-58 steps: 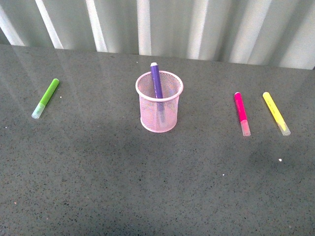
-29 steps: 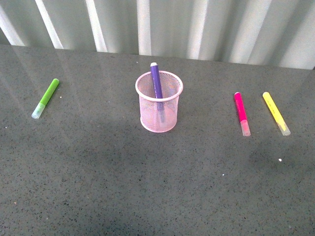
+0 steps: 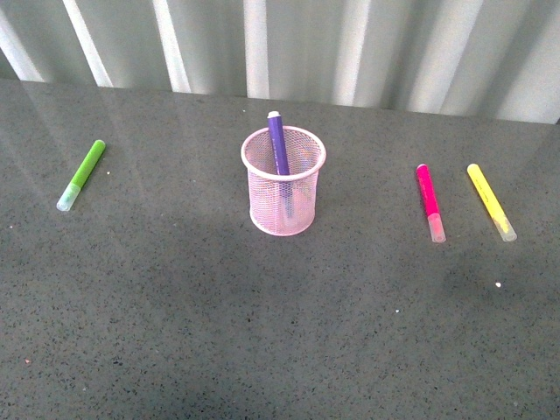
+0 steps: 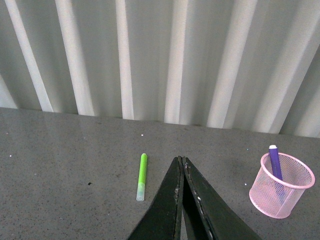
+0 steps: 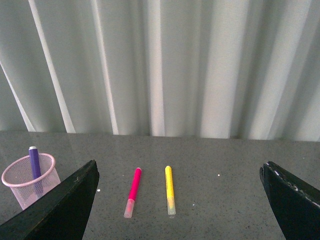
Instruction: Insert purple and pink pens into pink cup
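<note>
The pink cup [image 3: 304,206] stands upright just above the middle of the front view. The purple pen [image 3: 278,143] is already in it, leaning against the far rim with its upper end sticking out, so that half of the task looks done. The pink pen [image 3: 429,202] lies flat on the grey table [image 3: 262,341] in the right part of the frame, well apart from the cup, with its pale cap toward the camera. Just beside it, further right and not touching, lies the yellow marker [image 3: 491,201], angled slightly away. The lime-green marker [image 3: 81,175] lies alone at the far left.

Neither arm shows in the front view. In its wrist view, the right gripper [image 5: 178,166] has its jaws spread wide and holds nothing. The pink pen and the yellow marker both sit between its fingers in that picture. It probably stands open this way because it is the arm nearer the pink pen and is set to go for it. The pick will need care because the yellow marker lies so close. The left gripper [image 4: 181,160] has its jaws pressed together and is empty, still moving slowly, with the cup and the purple pen in its wrist view.
</note>
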You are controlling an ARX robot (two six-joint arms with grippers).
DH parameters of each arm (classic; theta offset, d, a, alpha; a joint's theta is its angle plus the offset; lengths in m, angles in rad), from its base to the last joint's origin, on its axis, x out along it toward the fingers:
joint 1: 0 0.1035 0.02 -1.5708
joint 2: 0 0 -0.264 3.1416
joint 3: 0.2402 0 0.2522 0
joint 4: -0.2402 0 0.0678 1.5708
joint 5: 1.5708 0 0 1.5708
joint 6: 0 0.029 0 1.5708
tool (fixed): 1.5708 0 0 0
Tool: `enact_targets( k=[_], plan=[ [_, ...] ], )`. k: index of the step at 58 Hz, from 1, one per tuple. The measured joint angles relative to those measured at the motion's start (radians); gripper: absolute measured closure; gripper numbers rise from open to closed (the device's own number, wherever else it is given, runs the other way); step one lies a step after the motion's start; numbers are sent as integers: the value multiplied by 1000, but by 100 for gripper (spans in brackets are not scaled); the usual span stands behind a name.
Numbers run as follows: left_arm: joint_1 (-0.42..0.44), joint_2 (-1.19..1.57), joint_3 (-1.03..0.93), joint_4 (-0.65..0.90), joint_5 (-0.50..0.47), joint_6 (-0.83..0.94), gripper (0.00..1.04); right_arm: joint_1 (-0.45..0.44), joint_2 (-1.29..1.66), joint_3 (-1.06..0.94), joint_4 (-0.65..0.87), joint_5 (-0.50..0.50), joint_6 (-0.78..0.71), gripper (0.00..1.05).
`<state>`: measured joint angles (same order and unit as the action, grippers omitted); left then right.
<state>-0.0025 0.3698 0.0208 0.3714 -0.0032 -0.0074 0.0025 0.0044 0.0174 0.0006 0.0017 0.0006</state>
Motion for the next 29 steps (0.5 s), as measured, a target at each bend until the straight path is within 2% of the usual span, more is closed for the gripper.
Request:
enact_targets(
  k=[29],
  plan=[
    [0,-165,0,-163,0,0,101,0,0,0,0,0,0,7]
  ],
)
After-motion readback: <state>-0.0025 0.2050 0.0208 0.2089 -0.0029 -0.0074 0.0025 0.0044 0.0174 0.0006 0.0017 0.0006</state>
